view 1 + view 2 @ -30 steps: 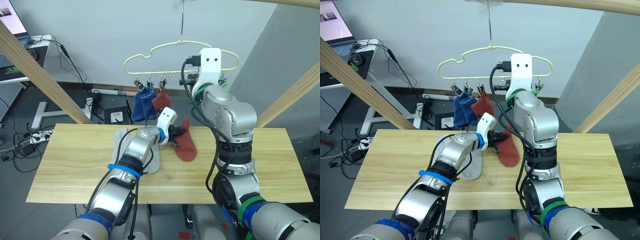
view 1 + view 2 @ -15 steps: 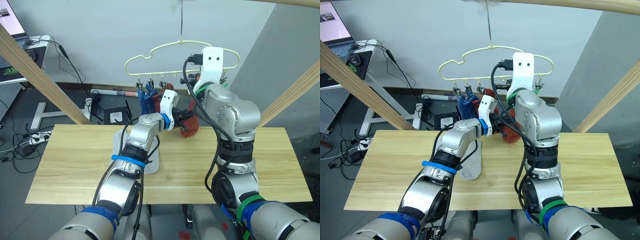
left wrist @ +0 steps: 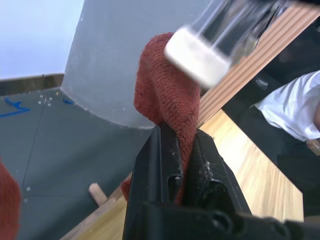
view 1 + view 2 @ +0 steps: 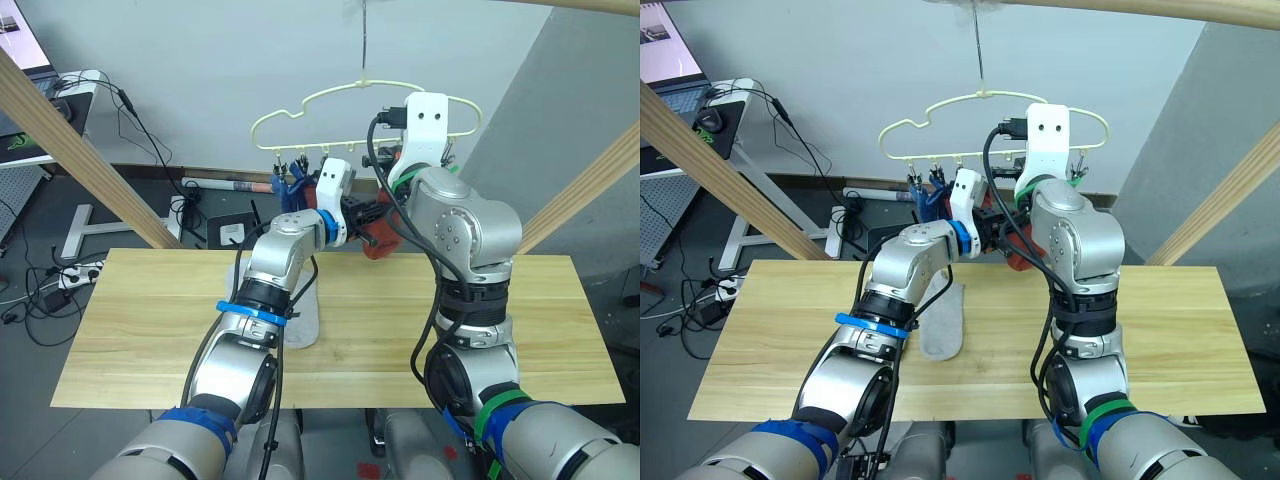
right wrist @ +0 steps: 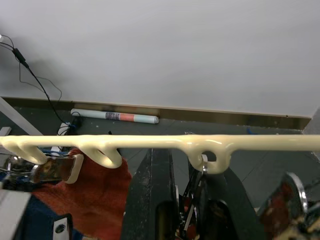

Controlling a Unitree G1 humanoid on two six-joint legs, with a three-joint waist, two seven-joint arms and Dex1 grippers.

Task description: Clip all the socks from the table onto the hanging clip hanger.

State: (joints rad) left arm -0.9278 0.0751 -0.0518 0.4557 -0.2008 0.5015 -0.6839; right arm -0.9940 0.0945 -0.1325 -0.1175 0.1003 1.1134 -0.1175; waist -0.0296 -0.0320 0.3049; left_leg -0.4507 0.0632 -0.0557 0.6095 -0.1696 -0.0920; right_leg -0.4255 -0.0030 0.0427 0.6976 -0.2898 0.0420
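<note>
Beside the clip hanger [image 4: 365, 105], left gripper [image 3: 181, 165] pinches (tightly) red sock [image 3: 167, 95].

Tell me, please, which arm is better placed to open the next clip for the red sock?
Probably the right: its claw is already up at the clip hanger, while the left claw is occupied gripping the red sock.

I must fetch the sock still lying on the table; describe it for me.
On the wooden table, look just beside the robot's left arm. The light grey sock lies flat there, unlike the rust red sock held up near the clip hanger.
</note>
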